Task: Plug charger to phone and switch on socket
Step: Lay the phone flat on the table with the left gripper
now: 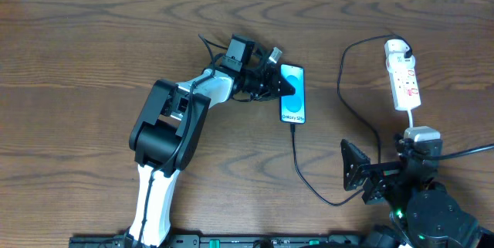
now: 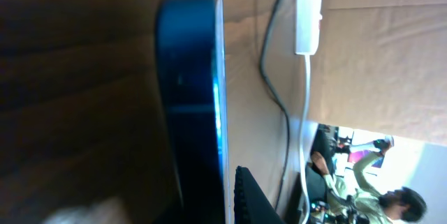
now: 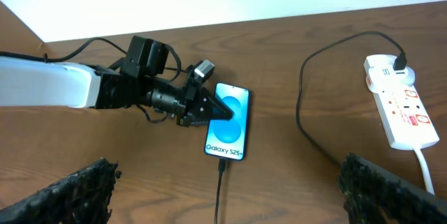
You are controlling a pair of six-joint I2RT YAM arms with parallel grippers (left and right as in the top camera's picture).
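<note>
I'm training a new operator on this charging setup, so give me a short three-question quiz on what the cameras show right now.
1. True or false: the charger has its tip plugged into the phone at a short edge.
2. Fill in: the charger's other end is plugged into the white ____.
3. Where is the left tool? A) at the phone B) resting on the charger's middle stretch C) folded back by its own base

Key: 1 true; 2 socket; 3 A.
</note>
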